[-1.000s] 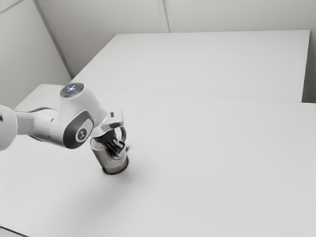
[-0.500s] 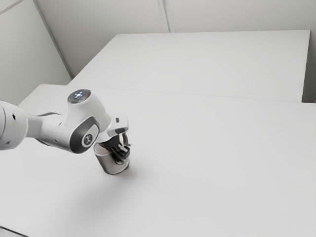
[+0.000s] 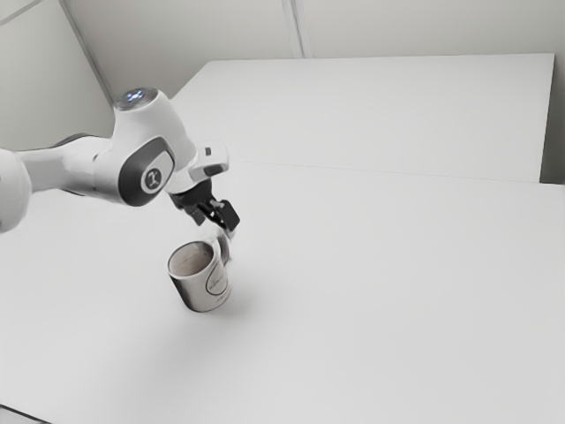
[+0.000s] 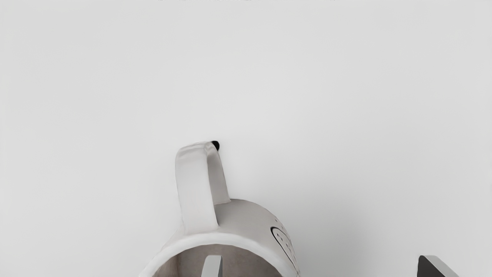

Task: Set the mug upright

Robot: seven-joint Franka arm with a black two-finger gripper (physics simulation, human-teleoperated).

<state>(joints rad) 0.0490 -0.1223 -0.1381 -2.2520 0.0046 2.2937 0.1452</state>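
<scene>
Mug (image 3: pixel 199 283): standing on its base on the tabletop (image 3: pixel 371 291), mouth up, well in from the long far edge and towards the exterior view's left. It seems to lean a little there, perhaps only the camera's slant; I read it as upright. The flat base takes the weight, so it should need no support.

Handle (image 3: pixel 224 247): out from the side of the body, pointing roughly towards that far edge. It bears on nothing that I can see, which fits a mug carried by its base alone.

Gripper (image 3: pixel 216 226): above the mug, beside the handle, fingers wide apart with nothing held between them. In the wrist view one fingertip (image 4: pixel 213 265) overlaps the mouth and the other lies over bare tabletop. This placing suits a hand leaving the mug to stand by itself (a grip here would only risk disturbing it).

Judgement: the task looks complete, or within a check of it. Next move: raise the hand clear, fingers kept apart, before any sideways travel. Main hazard: a finger dipping to catch the rim (image 4: pixel 223 237) or handle, which could drag or tip the mug.
</scene>
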